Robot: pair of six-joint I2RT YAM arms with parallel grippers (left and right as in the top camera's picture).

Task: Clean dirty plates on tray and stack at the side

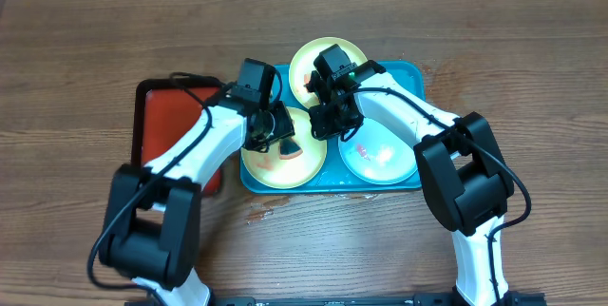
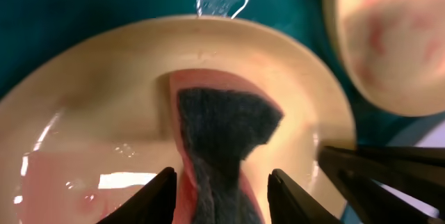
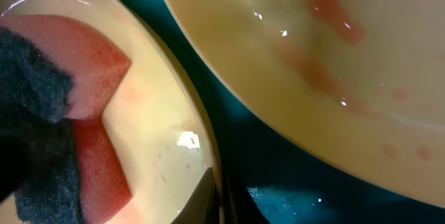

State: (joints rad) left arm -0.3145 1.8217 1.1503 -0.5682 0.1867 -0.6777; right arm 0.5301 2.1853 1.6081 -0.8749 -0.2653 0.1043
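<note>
The left fingers (image 2: 154, 200) are closing on a sponge (image 2: 222, 123), pink foam with a dark scouring face. Right under it lies a yellow-green plate (image 2: 90, 113). Its pale cream centre is wet, with bright glints and a thin pinkish film.

Just off to one side of those fingers, the right fingers (image 3: 211, 200) are pressed together, their tip down at the rim of this same plate; I can't tell whether it touches.

Beyond both sets of fingers sits the second yellow-green plate (image 1: 313, 59), its pale centre dotted and streaked with red-orange smears. Out past the right fingers, under that arm, is the light blue plate (image 1: 380, 154), shiny and pale in the middle.

All three plates rest close together on the turquoise tray (image 1: 413, 73). Outward from the left fingers, beside this tray, lies a red tray (image 1: 176, 116) with a black rim, and both trays sit on the wooden bench (image 1: 76, 59).
</note>
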